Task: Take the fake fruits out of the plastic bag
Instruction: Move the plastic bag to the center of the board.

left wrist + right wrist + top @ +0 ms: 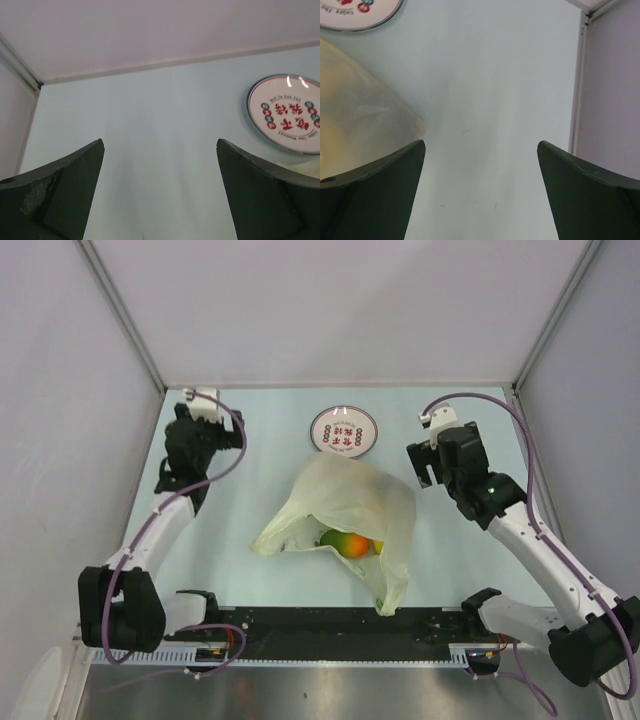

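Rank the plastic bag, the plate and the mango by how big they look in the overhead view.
1. plastic bag, by far the largest.
2. plate.
3. mango, smallest as seen, though the bag hides part of it, so its full size is unsure.

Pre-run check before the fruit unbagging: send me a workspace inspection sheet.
Surface: pale table, no spills seen.
Job's things: plastic bag crumpled mid-table; mango showing inside at its near side, a yellow-orange bit beside it; other fruits hidden.
Clutter: plate beyond the bag, nothing on it.
Hands: left hand and right hand open, empty, either side of the bag.
Cables: purple cables looped along both arms, off the bag.
Surroundings: white walls on three sides.
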